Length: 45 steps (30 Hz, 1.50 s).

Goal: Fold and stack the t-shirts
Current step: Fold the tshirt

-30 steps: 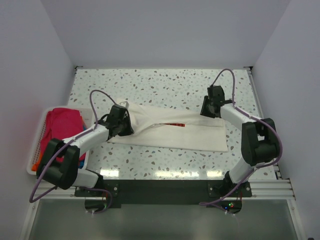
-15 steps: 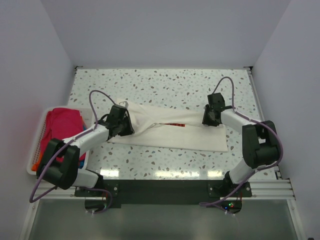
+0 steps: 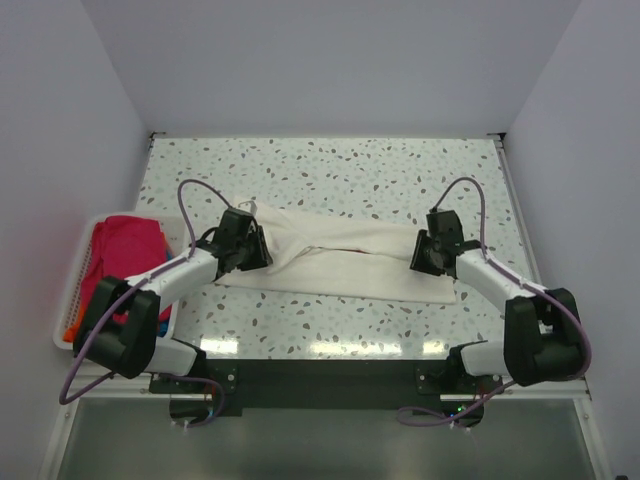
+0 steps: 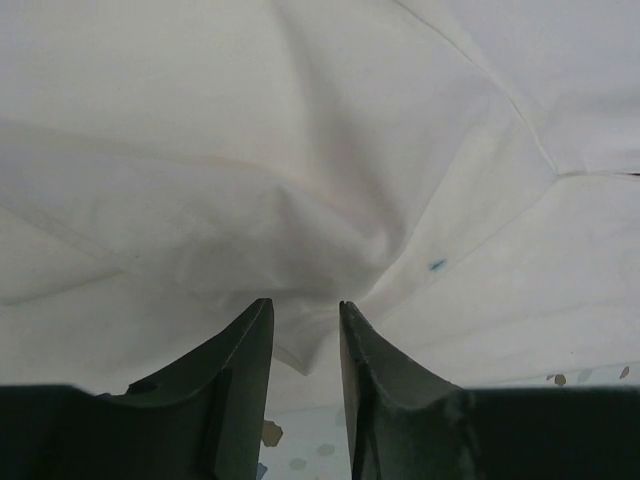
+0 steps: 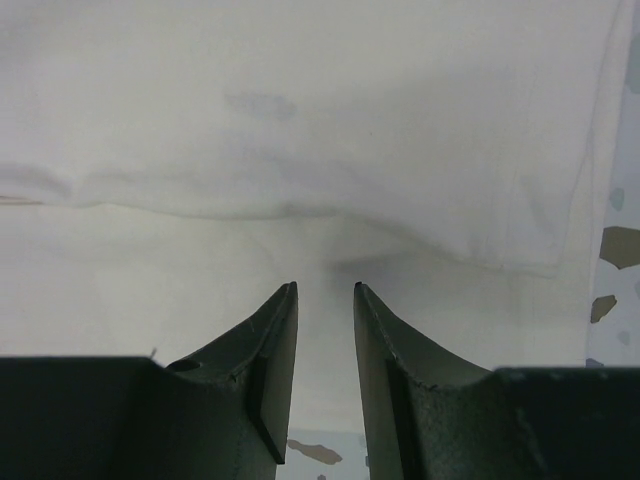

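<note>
A white t-shirt lies folded into a long band across the middle of the table, with a thin sliver of red print showing at a fold. My left gripper is at its left end. In the left wrist view this gripper is open, and a small fold of the white cloth sits loose between the fingertips. My right gripper is low over the band's right end. In the right wrist view it is open, with nothing between its fingers. A magenta t-shirt and an orange one lie in the basket.
The white slatted basket stands at the table's left edge beside the left arm. Walls close in the table at the back and on both sides. Bare speckled tabletop lies beyond the shirt.
The left jaws have opened and let go of the cloth. The right arm has swung from the shirt's far right edge toward me, down over its right end.
</note>
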Tool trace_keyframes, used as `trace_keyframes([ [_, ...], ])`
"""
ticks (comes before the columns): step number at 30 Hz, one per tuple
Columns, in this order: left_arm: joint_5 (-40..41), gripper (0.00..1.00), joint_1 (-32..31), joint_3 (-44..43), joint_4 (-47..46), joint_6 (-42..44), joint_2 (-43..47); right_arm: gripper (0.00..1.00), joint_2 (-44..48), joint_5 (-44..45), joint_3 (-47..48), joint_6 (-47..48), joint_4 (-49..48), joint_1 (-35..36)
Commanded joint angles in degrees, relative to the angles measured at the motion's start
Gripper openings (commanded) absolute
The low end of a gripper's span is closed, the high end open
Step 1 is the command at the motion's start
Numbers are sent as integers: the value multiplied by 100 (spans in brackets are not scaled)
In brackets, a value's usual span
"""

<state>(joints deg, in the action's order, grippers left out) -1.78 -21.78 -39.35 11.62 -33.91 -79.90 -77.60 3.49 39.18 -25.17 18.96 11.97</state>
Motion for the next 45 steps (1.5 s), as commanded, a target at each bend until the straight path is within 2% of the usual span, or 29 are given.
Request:
trace_keyframes([
  [1,-77,40,-19,-266,-230,-107,219,33,639,-163,-86,-190,-77,7],
  [5,125,50,-11,-563,33,-230,650,34,1054,-226,2,-287,37,7],
  [8,625,52,-10,-818,323,-449,844,35,731,-120,448,-243,99,7],
  [13,1740,48,-10,-1030,473,-985,503,34,-96,-32,872,-243,-129,16],
  [16,1979,42,7,-1083,587,-1179,-51,33,-623,-76,1039,-269,-244,16],
  [19,1849,35,7,-856,588,-1293,-324,32,-739,-199,934,-278,-358,16],
  [23,1567,33,7,-48,201,-1337,-45,33,-379,-260,461,-331,-455,25],
  [27,1277,29,-2,314,34,-1232,246,33,52,-340,187,-559,-577,253],
  [30,1058,30,-2,455,-19,-1127,641,34,167,-340,178,-927,-753,797],
  [31,1040,31,-2,411,7,-1118,755,34,149,-331,213,-1042,-823,1216],
  [33,1135,36,7,280,226,-1056,1072,34,-70,-59,406,-1480,-1025,1693],
  [34,1206,42,7,70,331,-1047,1160,34,-166,72,485,-1656,-1104,1912],
  [36,1381,48,68,-168,735,-960,1345,35,-570,310,739,-2262,-1473,2554],
  [37,1461,52,121,-378,841,-933,1389,39,-746,328,819,-2473,-1640,2939],
  [40,1330,56,454,-704,1079,-758,1582,45,-1466,582,1275,-3177,-2220,3652],
  [45,812,57,1218,-1083,1255,-485,1723,46,-2889,688,2321,-4127,-2783,4190],
])
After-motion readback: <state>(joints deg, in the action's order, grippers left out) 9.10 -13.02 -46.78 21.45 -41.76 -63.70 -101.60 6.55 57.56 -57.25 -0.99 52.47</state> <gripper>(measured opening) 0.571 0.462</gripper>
